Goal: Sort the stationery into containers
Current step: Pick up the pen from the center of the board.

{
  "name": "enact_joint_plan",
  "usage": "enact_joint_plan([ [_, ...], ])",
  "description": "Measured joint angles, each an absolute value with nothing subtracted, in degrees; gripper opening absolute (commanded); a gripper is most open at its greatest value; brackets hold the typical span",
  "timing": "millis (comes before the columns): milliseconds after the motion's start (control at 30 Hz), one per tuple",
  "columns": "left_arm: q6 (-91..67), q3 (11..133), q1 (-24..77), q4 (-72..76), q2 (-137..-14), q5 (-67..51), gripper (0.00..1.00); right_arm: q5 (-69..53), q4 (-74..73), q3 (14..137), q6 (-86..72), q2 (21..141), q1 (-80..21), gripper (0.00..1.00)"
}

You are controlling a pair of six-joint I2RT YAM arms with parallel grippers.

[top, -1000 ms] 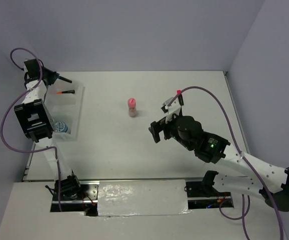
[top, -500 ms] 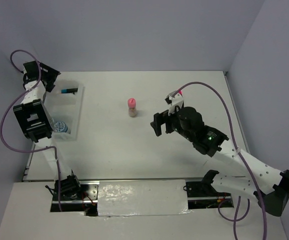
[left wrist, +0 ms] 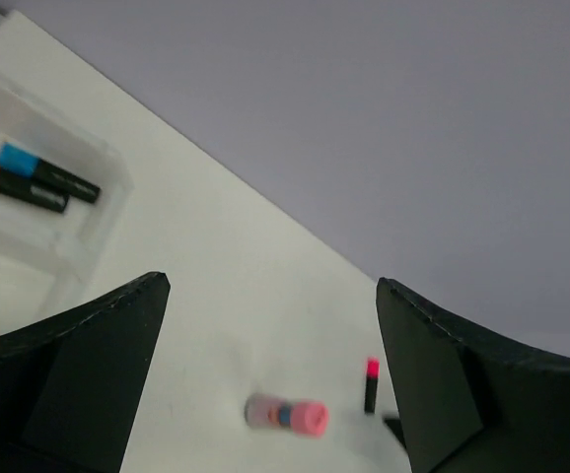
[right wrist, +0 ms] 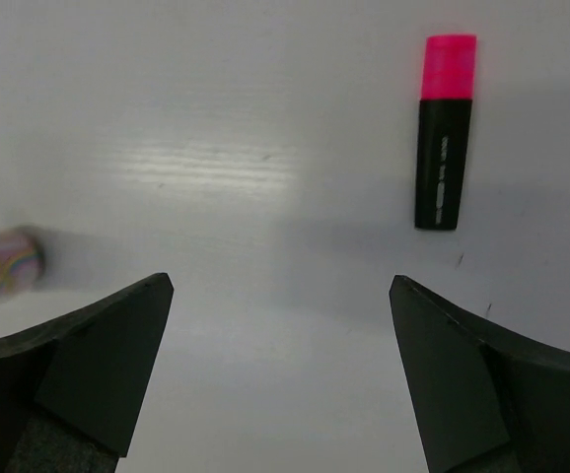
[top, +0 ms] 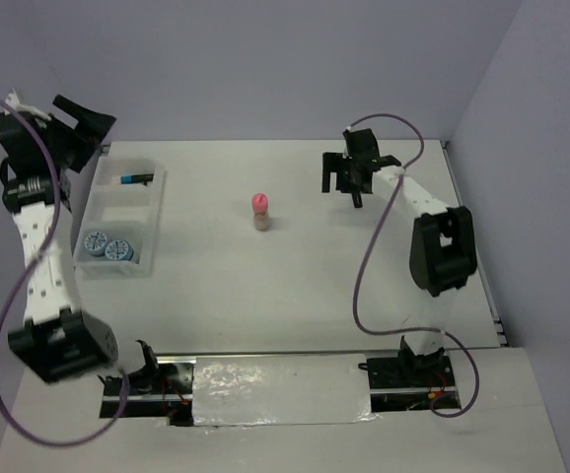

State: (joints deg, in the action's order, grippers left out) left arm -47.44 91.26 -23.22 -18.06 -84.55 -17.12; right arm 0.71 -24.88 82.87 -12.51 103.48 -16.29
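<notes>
My left gripper (top: 98, 136) hangs open and empty above the far end of the white three-part tray (top: 154, 225). The tray's (left wrist: 109, 209) far compartment holds the orange-capped marker (left wrist: 14, 183) and the blue-capped marker (left wrist: 53, 175) side by side. Two blue rolls (top: 106, 245) lie in its near compartment. The pink-capped tan tube (top: 260, 212) stands mid-table. My right gripper (right wrist: 280, 284) is open just above the table, with the pink-capped marker (right wrist: 444, 148) lying ahead and to the right of its fingers. From above, my right gripper (top: 344, 187) hides only that marker's pink end.
Grey walls close the table at the back and right. The tube (right wrist: 4, 266) shows at the left edge of the right wrist view. The middle tray compartment (top: 117, 212) holds nothing that I can see.
My left gripper opened, left the blue-capped marker in the tray's far compartment and rose away. My right arm swung out to the far right, over the pink-capped marker.
</notes>
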Motion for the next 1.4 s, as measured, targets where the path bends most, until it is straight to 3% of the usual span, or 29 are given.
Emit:
enact_joint_plan([
  [133, -41.63, 76.99, -16.91, -19.38, -66.15, -18.06, 0.99, 2.74, -31.09, 97.58, -11.62, 118.69, -13.39, 0.96],
  [267, -36.47, 62.92, -14.59, -20.38, -53.65, -19.46, 0.99, 3.31, -34.48, 104.31, -11.40, 125.38, -11.00, 0.96],
  [467, -32.45, 47.13, -14.22, -21.71, -45.91, -18.17, 0.99, 2.15, -40.51, 114.65, -9.50, 130.80, -8.43, 0.91],
  [733, -30.11, 44.73, -14.06, -22.33, -45.39, -15.05, 0.99, 0.27, -43.66, 114.30, -8.86, 132.79, -7.09, 0.76],
  [767, -30.00, 44.73, -14.06, -22.33, -45.10, -14.70, 0.99, 0.08, -43.94, 113.97, -8.82, 132.84, -7.14, 0.69],
  [933, -29.80, 44.73, -14.06, -22.33, -43.33, -13.72, 0.99, -0.10, -45.95, 113.93, -8.36, 134.23, -7.16, 0.58],
  [1133, -29.67, 44.73, -14.06, -22.33, -43.13, -13.74, 0.99, 0.45, -49.80, 116.42, -8.71, 136.20, -7.46, 0.56],
  [1167, -29.65, 44.73, -14.06, -22.33, -43.13, -13.76, 0.99, 0.51, -50.48, 117.10, -8.71, 136.51, -7.46, 0.53],
  [1200, -29.54, 44.73, -14.06, -22.35, -43.13, -13.78, 0.99, 0.58, -51.46, 118.06, -8.78, 137.05, -7.51, 0.43],
  [1267, -29.08, 44.71, -14.06, -22.33, -43.13, -13.91, 0.99, 0.78, -52.84, 119.57, -8.84, 137.91, -7.51, 0.31],
  [1400, -28.71, 44.71, -14.06, -22.31, -43.13, -14.46, 0.99, 0.95, -52.77, 119.44, -9.13, 137.99, -7.55, 0.14],
])
